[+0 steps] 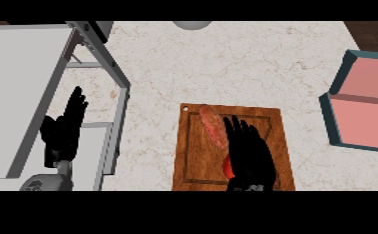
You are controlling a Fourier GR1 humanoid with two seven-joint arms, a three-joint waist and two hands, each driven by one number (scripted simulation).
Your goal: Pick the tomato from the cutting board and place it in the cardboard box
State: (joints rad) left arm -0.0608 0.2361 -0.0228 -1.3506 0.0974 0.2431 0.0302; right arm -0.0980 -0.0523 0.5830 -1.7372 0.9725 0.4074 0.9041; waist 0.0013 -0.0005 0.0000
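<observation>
We see a long pinkish-orange sausage (211, 125) at centre, a pale speckled stone desk (221, 63), and a grey metal rack (88, 78) upper left.

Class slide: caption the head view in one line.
Right hand over the tomato on the cutting board; box at right.
</observation>
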